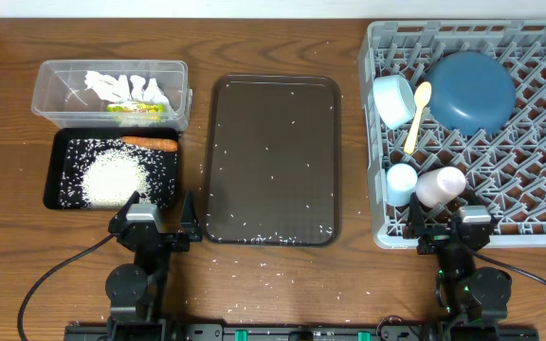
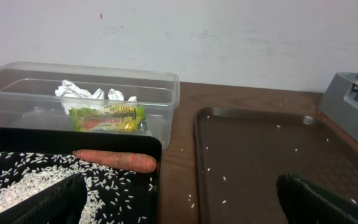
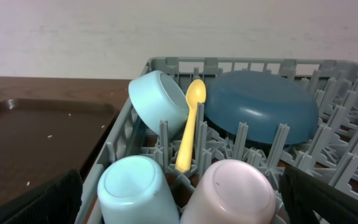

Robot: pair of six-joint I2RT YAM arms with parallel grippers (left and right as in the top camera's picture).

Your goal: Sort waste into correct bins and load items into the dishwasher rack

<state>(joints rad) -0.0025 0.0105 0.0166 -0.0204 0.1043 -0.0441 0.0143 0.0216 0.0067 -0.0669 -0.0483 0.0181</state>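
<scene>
The clear tub (image 1: 45,95) holds crumpled tissue (image 1: 121,87) and a yellow-green wrapper (image 2: 107,117). In front of it, the black tray (image 1: 60,142) carries a rice heap (image 1: 117,178) and the orange carrot stick (image 2: 114,160). Inside the grey rack (image 1: 538,142) are the dark-blue bowl (image 1: 470,92), light-blue bowl (image 1: 393,99), yellow spoon (image 3: 188,137), blue cup (image 3: 132,186) and pink cup (image 3: 235,193). My left gripper (image 1: 157,216) hangs open at the black tray's near right corner. Open too, my right gripper (image 1: 451,225) sits at the rack's near edge, just in front of both cups.
A large dark brown serving tray (image 1: 273,161) lies between the bins and the rack, with stray rice grains on it. More grains (image 1: 254,275) dot the wooden table in front of it. The rack's corner (image 2: 353,102) shows at right in the left wrist view.
</scene>
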